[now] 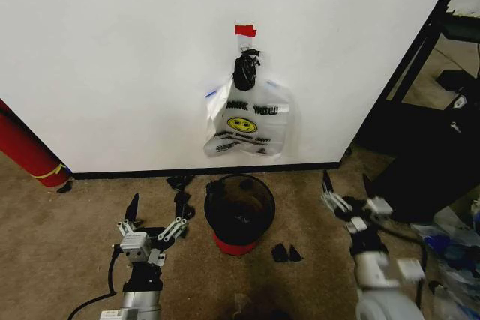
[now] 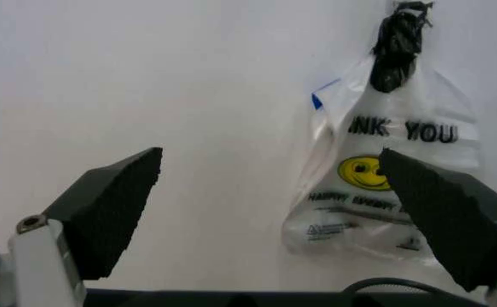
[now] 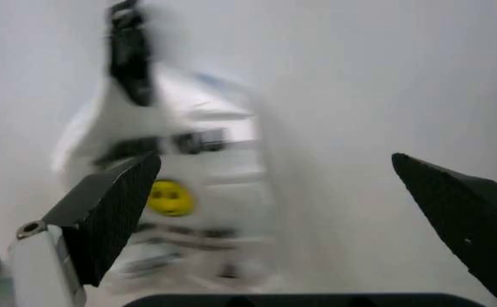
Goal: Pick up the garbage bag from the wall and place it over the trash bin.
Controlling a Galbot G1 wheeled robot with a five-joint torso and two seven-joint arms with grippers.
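Garbage bag (image 1: 247,121) on wall (image 1: 112,58); both pincers wide open, empty.

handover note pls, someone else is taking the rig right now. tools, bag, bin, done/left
Left tool: open, empty, raised to about the bag's height, to the left of the trash bin.
Right tool: open, empty, raised to about the bag's height, to the right of the bin.
Garbage bag: hanging on the wall by its bunched dark top, just below a red tape patch. Neither tool touches it.
Trash bin: upright on the carpet by the baseboard, right under the bag, nothing draped over it.
Done: both tools face the bag.
Left: grasp the bag, take it off the wall, place it over the bin.
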